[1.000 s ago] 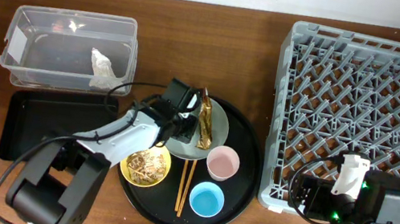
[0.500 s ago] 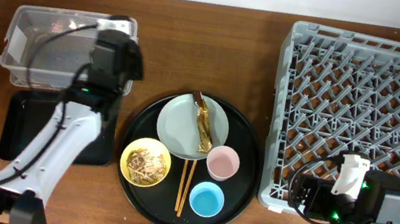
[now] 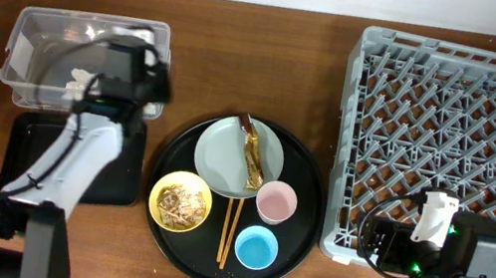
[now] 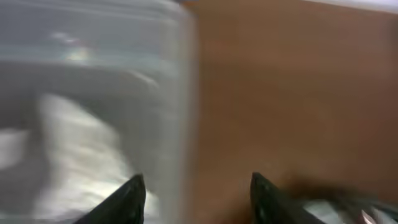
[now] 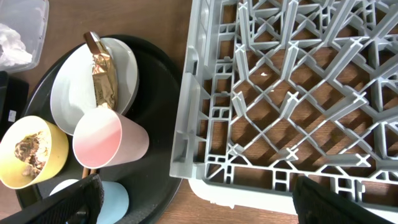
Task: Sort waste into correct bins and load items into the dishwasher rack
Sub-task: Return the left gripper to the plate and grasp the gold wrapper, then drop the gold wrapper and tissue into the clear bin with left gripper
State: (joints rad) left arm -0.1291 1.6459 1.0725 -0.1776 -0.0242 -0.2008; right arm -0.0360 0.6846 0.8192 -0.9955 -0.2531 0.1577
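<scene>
Well left of the round black tray [image 3: 300, 239], the clear tub [image 3: 15, 50] sits with two crumpled tissues [image 3: 79, 82] inside, one at its right end and one near its middle. The shallow black tray [image 3: 24, 137] lies just in front of the tub, between it and the table edge, also left of the round tray.

The left gripper [image 4: 198, 198] hangs over the end of the tub that faces the round tray. Its wrist view is blurred, but the fingers stand moderately apart with the tub's wall showing between them and the tissues off to one side.

On the round tray, the yellow bowl [image 3: 158, 207] with the food scraps [image 3: 179, 200] sits at the front left. The grey-green plate [image 3: 221, 150] is at the back, with the gold-brown wrapper [image 3: 253, 157] lying across its right half. The chopsticks [image 3: 228, 232] run front to back down the middle, the pink cup [image 3: 276, 202] stands at the right, and the blue cup [image 3: 256, 249] is at the front, just right of the chopsticks.

Just right of the round tray is the dishwasher rack [image 3: 454, 113]. The right gripper [image 5: 199, 204] hovers above the rack's near left corner, its fingers spread wide and holding nothing.
</scene>
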